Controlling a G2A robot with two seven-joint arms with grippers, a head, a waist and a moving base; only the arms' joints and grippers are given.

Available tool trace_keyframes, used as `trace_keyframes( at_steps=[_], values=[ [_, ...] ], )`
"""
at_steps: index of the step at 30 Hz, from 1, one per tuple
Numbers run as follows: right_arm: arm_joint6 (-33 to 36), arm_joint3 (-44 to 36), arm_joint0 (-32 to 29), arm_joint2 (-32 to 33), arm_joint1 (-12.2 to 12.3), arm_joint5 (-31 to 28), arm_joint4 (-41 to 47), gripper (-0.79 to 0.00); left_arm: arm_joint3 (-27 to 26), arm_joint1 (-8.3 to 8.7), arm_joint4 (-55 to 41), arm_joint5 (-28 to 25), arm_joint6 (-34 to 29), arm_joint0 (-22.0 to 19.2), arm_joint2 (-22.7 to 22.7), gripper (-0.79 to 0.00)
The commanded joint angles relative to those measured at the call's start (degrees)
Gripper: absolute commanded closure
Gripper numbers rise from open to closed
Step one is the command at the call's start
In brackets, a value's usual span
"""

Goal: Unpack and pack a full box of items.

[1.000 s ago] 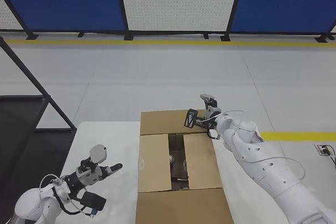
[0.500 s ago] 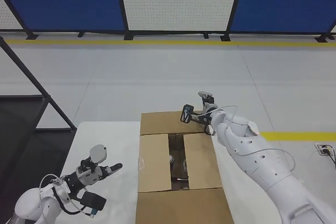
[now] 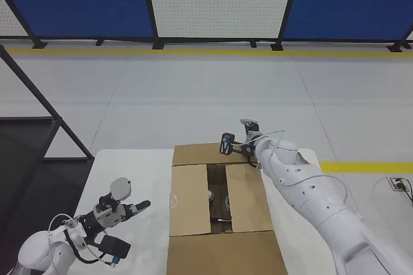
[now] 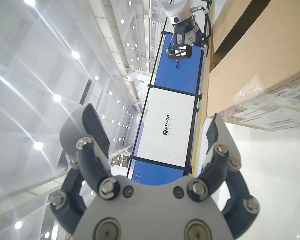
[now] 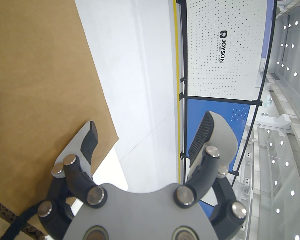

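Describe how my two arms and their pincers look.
Both arms, left arm and right arm, have glossy white rounded shells with thin cables near the wrists. The left pincer and right pincer share silver screwed plates, black linkages, and pale fingers with black ribbed pads.

Both jaws agape, left arm point(image 3: 49, 249) bent, right arm point(image 3: 310, 199) outstretched.

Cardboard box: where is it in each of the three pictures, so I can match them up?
Top view: the cardboard box sits on the white table, flaps open, low in the middle.
Left wrist view: the cardboard box shows its labelled side wall just beyond the left claw.
Right wrist view: the cardboard box shows a brown flap behind one finger of the right claw.
Shared landmark: the white perforated panel between blue ones.
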Motion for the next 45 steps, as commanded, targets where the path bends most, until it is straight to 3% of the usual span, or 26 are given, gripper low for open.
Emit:
trace_keyframes(
  at_steps=[1,29,34,41,45],
  values=[
    [-0.6,1.1,0.4,-0.1,-0.4,-0.1,-0.1,-0.785,0.0,0.0,0.0,0.0,0.0,0.0,0.0,-0.785],
    [-8.5,9.7,3.5,-2.3,-3.7,-6.1,-3.7,-0.785,0.0,0.0,0.0,0.0,0.0,0.0,0.0,-0.785],
    [-9.6,9.3,3.7,-1.1,-3.5,0.8,-3.5,-0.785,0.0,0.0,0.0,0.0,0.0,0.0,0.0,-0.785],
    [-17.3,4.4,2.7,0.2,-1.2,10.4,-8.0,-0.785,0.0,0.0,0.0,0.0,0.0,0.0,0.0,-0.785],
    [-26.8,-0.9,0.5,2.1,1.3,13.7,-10.2,-0.785,0.0,0.0,0.0,0.0,0.0,0.0,0.0,-0.785]
  ],
)
